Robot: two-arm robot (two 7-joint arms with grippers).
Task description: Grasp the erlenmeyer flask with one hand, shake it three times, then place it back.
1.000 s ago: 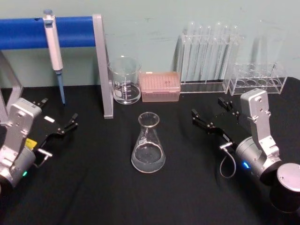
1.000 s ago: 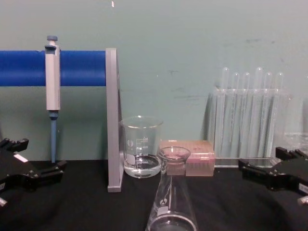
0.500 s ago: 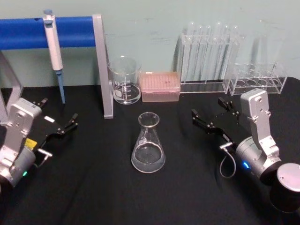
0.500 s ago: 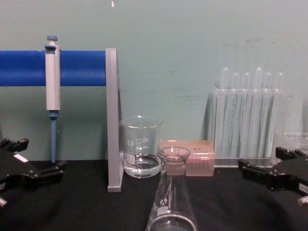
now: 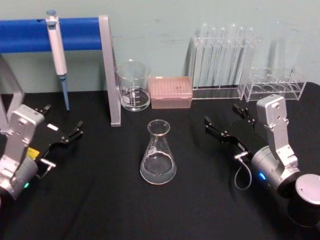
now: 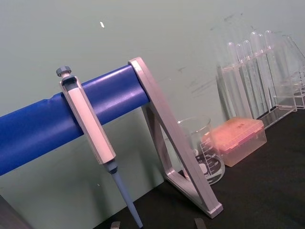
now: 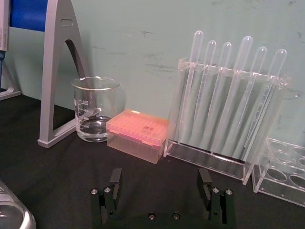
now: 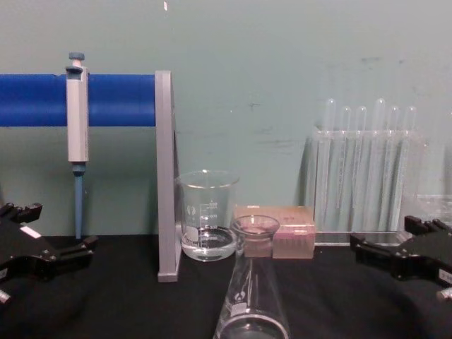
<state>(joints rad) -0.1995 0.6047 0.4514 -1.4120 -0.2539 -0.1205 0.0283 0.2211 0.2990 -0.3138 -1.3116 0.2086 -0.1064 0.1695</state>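
The erlenmeyer flask (image 5: pixel 158 154) stands untouched on the worktop (image 5: pixel 100 210). Left gripper (image 5: pixel 62 131) and right gripper (image 5: pixel 224 122), both spread wide, flank it, well apart. Reaching is required first.

The light is even and soft, with a greenish cast on the wall (image 8: pixel 282 63). The black tabletop (image 5: pixel 100 200) swallows shadows. Pale glints sit on the flask (image 5: pixel 158 159) and beaker (image 5: pixel 133 85). The chest view is slightly soft; the test tubes (image 8: pixel 364 162) look hazy.
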